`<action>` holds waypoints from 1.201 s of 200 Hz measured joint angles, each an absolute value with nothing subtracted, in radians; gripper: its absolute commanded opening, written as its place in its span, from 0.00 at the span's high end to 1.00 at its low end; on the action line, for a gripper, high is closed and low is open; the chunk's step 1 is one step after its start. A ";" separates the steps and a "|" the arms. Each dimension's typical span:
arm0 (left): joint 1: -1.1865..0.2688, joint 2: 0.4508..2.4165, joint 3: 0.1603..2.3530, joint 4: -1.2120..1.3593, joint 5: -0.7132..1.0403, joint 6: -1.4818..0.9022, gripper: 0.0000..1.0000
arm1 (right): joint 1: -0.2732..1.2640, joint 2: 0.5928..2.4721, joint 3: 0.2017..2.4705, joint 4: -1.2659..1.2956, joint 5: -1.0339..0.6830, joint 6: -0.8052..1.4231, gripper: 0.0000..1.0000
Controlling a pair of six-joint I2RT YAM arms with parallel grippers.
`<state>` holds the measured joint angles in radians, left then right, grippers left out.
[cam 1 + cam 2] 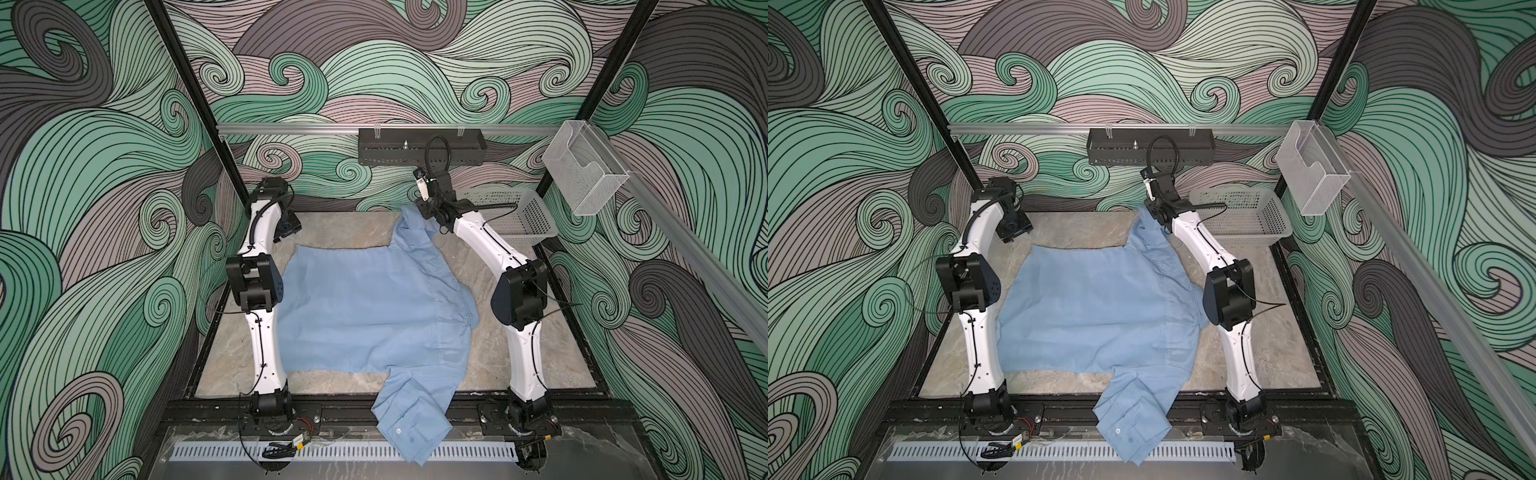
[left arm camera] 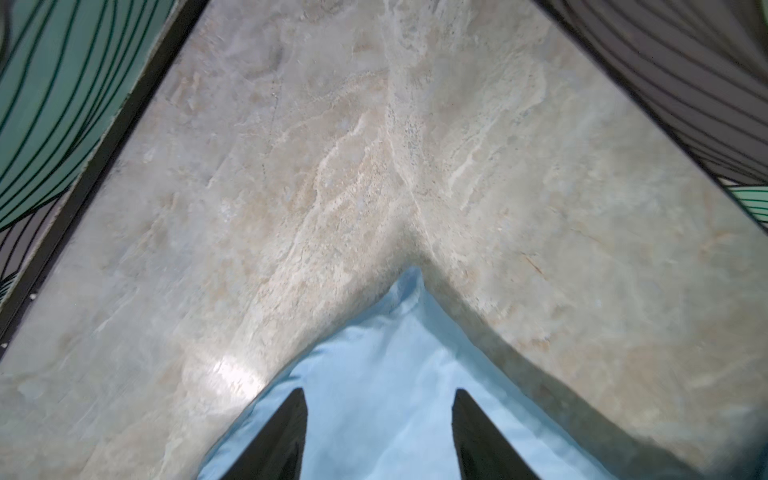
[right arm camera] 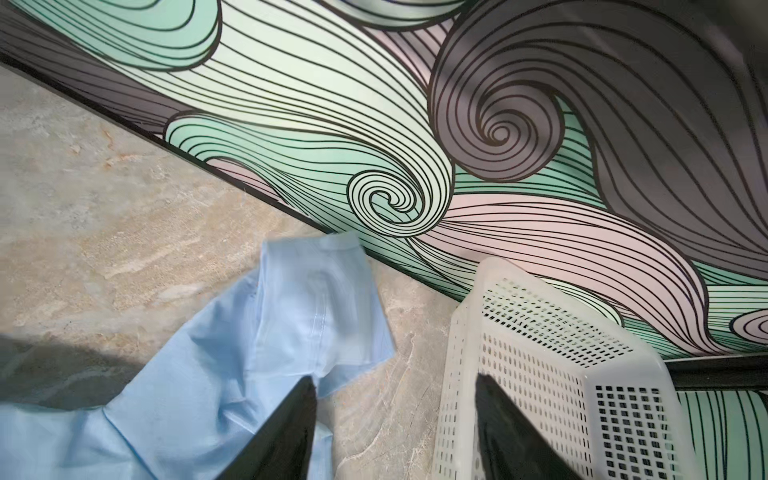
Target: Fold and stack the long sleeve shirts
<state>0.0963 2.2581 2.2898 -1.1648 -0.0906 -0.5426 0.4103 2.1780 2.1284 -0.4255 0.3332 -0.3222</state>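
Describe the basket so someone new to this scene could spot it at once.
Find the marble table, then go to its far right corner. The basket stands there. It is pale with perforated walls, unlike the clear box on the side rail and the black tray on the back rail.

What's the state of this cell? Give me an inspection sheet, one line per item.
Surface: marble-patterned tabletop, no spills seen.
Job's things: light blue shirt spread flat, unfolded; one sleeve hangs over the front edge.
Clutter: white perforated basket at the back right corner, nothing seen inside.
Grippers: left gripper jaws apart over a shirt corner; right gripper jaws apart beside the basket; neither holds anything.
Cables: black loop above the right wrist; loose wires by the left base.
Surroundings: swirl-patterned walls, black tray and clear holder on the rails.
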 measured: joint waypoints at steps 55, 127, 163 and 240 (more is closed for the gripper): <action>0.096 1.886 1.734 -1.087 0.021 -0.554 0.48 | 0.411 1.919 1.936 -0.643 0.274 -0.011 0.34; 0.124 2.034 1.509 -1.031 0.065 -0.578 0.52 | 0.412 1.970 1.549 -0.793 0.039 0.342 0.38; 0.158 2.065 1.495 -1.028 0.044 -0.587 0.50 | 0.400 2.040 1.506 -0.834 0.024 0.430 0.40; 0.239 2.046 1.441 -1.051 0.059 -0.572 0.48 | 0.272 1.944 1.299 -0.830 0.026 0.493 0.39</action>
<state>0.2394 2.0464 1.4406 -1.0512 0.0593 -0.5716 0.2722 1.9442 1.2991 -0.8299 0.0257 0.4931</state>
